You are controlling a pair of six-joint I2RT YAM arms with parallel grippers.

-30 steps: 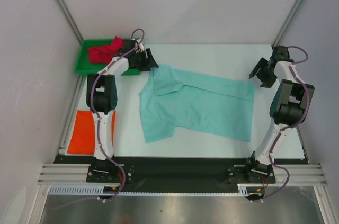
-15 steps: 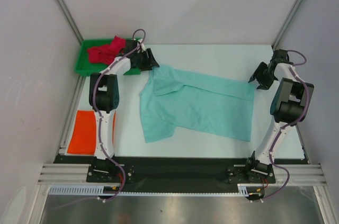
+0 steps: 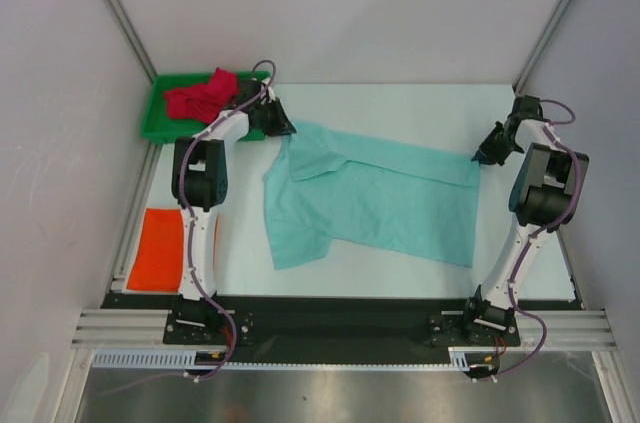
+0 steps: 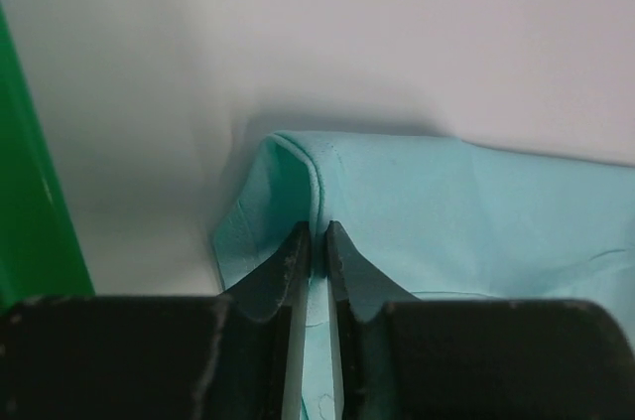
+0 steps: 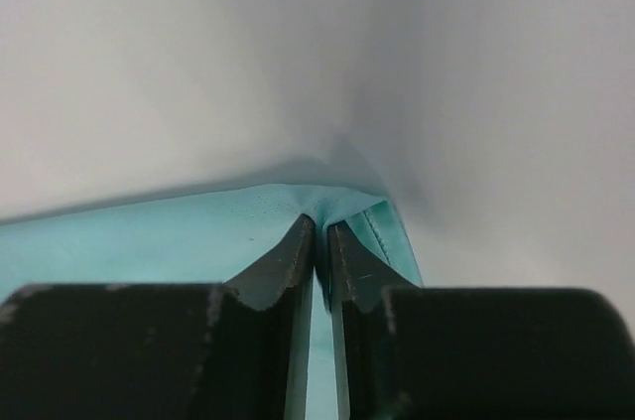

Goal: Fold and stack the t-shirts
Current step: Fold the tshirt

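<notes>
The mint green t-shirt (image 3: 375, 198) lies spread across the white table, one sleeve toward the near left. My left gripper (image 3: 287, 129) is shut on its far left corner; in the left wrist view the cloth (image 4: 417, 202) is pinched into a ridge between the black fingers (image 4: 283, 271). My right gripper (image 3: 478, 156) is shut on the far right corner, the mint cloth (image 5: 149, 241) bunched up between its fingers (image 5: 347, 266). A folded bright orange t-shirt (image 3: 158, 248) lies flat at the near left. A crumpled crimson red t-shirt (image 3: 200, 95) sits in the tray.
A rigid green plastic tray (image 3: 158, 123) stands at the far left corner, its wall (image 4: 25, 211) just left of my left gripper. Metal frame posts (image 3: 120, 13) rise at the back corners. Grey walls close in both sides.
Both grippers have dropped onto the far corners of the mint green t-shirt and closed on the cloth; a second ago they stood open just outside those corners.
</notes>
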